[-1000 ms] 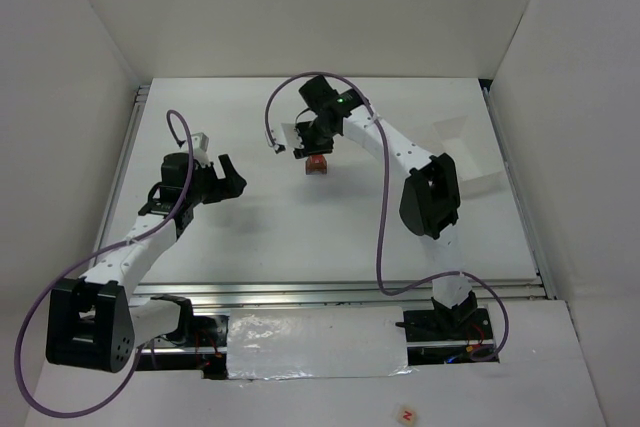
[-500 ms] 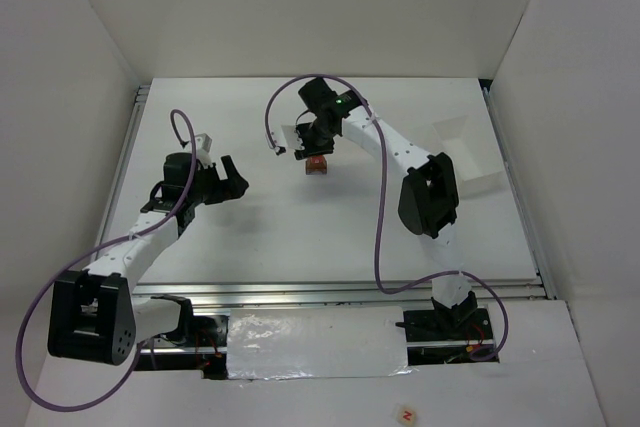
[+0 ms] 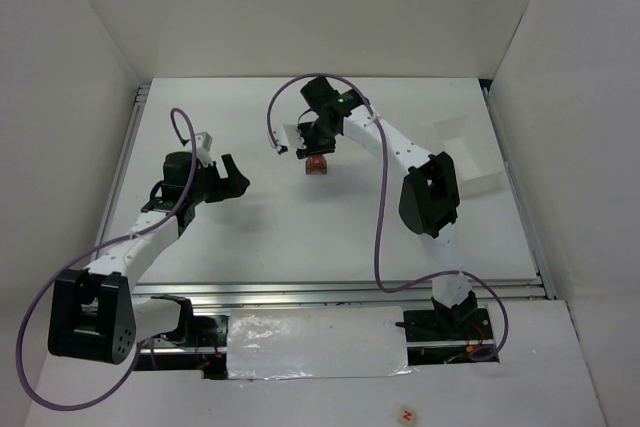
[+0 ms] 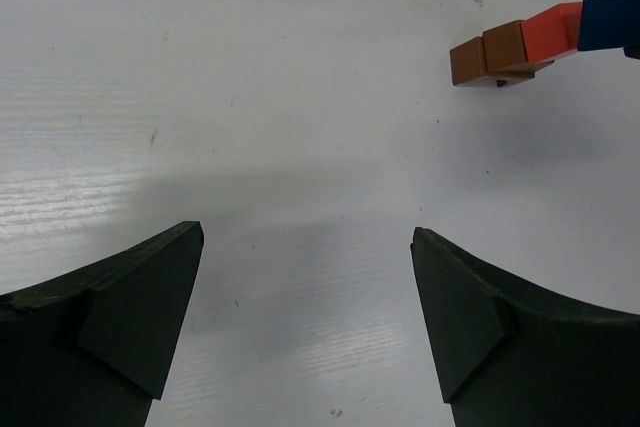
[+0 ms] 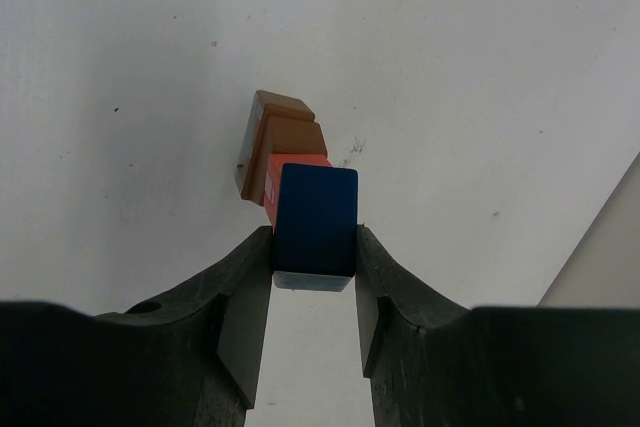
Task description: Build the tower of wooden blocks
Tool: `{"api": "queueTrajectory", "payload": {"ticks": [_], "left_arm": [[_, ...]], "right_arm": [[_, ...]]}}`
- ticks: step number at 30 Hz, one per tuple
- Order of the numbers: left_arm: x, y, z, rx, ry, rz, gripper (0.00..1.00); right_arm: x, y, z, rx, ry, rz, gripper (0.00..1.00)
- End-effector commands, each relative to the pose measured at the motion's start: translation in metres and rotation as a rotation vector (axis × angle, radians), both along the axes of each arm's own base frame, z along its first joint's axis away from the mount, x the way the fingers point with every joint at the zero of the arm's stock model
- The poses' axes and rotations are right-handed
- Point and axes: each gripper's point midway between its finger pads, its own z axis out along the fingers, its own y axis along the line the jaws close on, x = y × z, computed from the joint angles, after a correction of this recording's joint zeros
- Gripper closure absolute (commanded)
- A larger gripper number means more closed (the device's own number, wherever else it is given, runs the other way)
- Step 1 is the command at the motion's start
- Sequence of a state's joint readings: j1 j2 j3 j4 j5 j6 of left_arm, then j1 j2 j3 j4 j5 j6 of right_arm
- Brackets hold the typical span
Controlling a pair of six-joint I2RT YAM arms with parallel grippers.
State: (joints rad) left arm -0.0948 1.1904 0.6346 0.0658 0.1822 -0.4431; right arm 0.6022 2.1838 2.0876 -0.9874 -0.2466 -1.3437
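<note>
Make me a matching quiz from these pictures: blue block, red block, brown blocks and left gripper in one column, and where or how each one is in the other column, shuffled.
1 blue block
2 red block
3 brown blocks
4 left gripper

A open, holding nothing
B bottom of the stack
C between the right gripper's fingers
D sandwiched between blue and brown

Pairs: 1-C, 2-D, 3-B, 4-A

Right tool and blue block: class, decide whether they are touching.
Touching. The right wrist view shows the right tool with both fingers pressed flush against opposite sides of the blue block, no gap.
</note>
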Motion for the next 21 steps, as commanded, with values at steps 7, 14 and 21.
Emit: {"api": "queueTrajectory", "payload": {"ticks": [7, 14, 21], "left_arm": [[0.0082, -0.0061, 0.0067, -0.006, -0.044, -0.047, 0.01], [0.0084, -0.0078, 0.0032, -0.007, -0.032, -0.052, 0.01], [0.0080, -0.0077, 0.0031, -0.006, -0.035, -0.053, 0.01]], "right_arm": [[0.0037, 0.0018, -0.0090, 0.022, 0.015, 0.004, 0.83], [0.0060, 0.0027, -0.0118, 0.038, 0.018, 0.003, 0.83], [0.0091, 0.0018, -0.0124, 0.039, 0.012, -0.005, 0.83]]}}
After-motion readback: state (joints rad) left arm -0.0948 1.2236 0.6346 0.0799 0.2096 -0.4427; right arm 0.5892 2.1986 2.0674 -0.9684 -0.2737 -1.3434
